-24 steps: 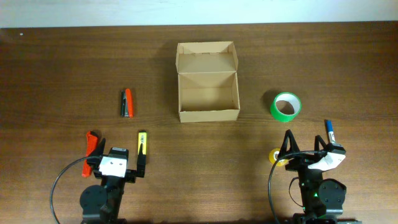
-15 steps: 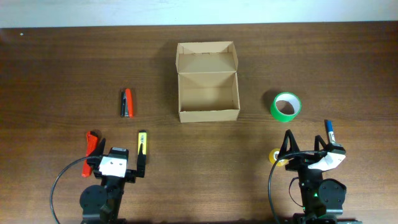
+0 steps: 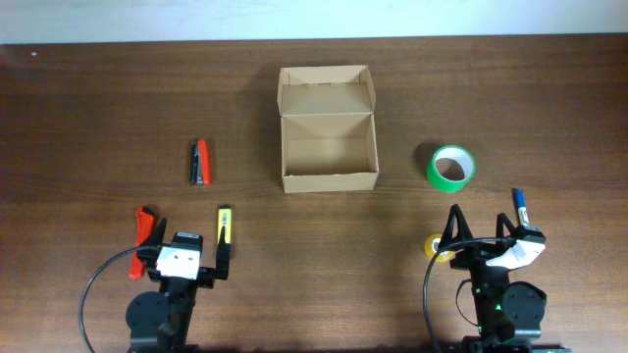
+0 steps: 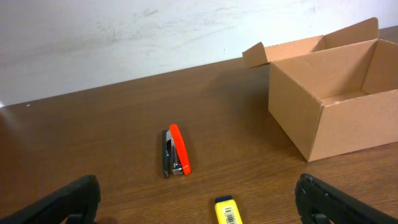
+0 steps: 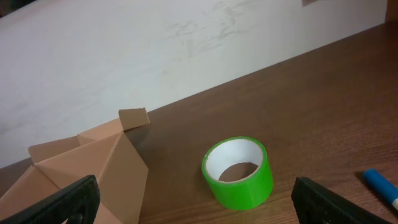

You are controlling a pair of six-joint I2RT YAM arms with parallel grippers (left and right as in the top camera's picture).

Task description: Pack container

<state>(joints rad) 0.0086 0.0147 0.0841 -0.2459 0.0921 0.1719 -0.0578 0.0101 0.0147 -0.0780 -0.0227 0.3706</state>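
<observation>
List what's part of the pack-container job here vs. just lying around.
Job: cardboard box, lid open, empty.

Lying about (maybe meant for packing, can't tell): orange stapler, yellow highlighter, orange tool, green tape roll, blue marker, small yellow roll.

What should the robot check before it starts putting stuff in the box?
1. Lid of the container flipped open: ok.
2. Room inside it: ok, it looks empty.
3. The left hand open, holding nothing: ok.
4. The right hand open, holding nothing: ok.
5. The green tape roll free to grab, nothing on it: ok.
6. The stapler lying apart from the container: ok.
</observation>
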